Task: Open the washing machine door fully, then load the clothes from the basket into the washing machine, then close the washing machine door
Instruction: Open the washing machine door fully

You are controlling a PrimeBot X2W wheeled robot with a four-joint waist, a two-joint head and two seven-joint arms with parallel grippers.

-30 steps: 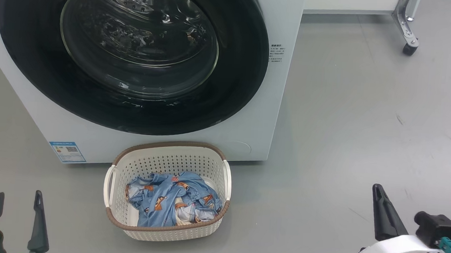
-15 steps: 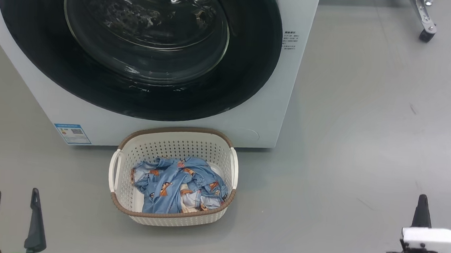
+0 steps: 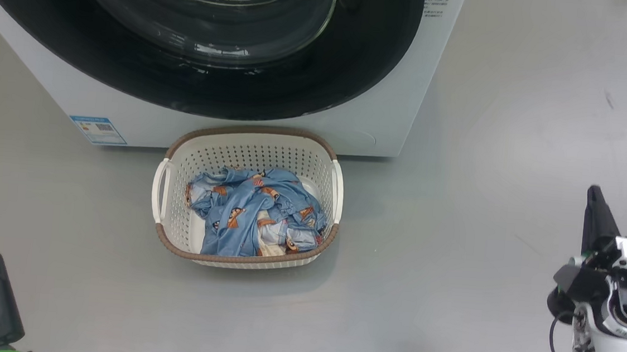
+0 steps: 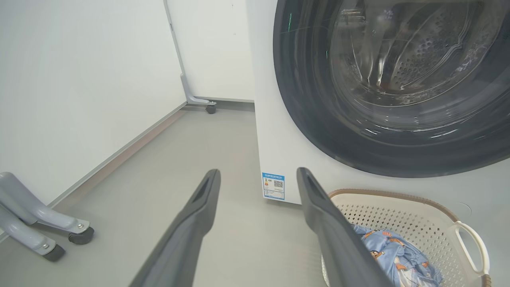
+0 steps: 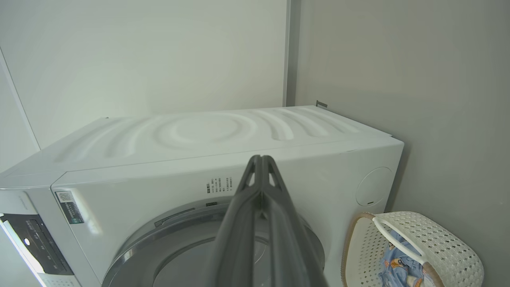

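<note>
The washing machine [image 3: 395,126] stands at the top of the head view, its glossy black washing machine door [image 3: 356,62] slightly ajar with its glass porthole. On the floor right in front of it sits the cream basket [image 3: 248,148] holding the light blue clothes [image 3: 255,210]. In the left wrist view my left gripper [image 4: 258,175] is open and empty, left of the basket [image 4: 398,211] and low before the door [image 4: 318,119]. One of its fingers [image 3: 1,302] shows at the head view's lower left. My right gripper [image 3: 596,215] is shut and empty, far right of the basket; its wrist view has the shut fingertips [image 5: 261,163] before the washer's front.
Grey floor spreads around the basket and to the right of the washer. A blue label [image 3: 98,129] marks the washer's lower left corner. White wall panels on grey caster legs [image 4: 44,235] stand left of the machine, with another caster [image 4: 210,107] further back.
The head camera has tipped down, so washer and basket sit higher in the picture. My right wrist has turned and shifted right. Both grippers keep the same jaw state.
</note>
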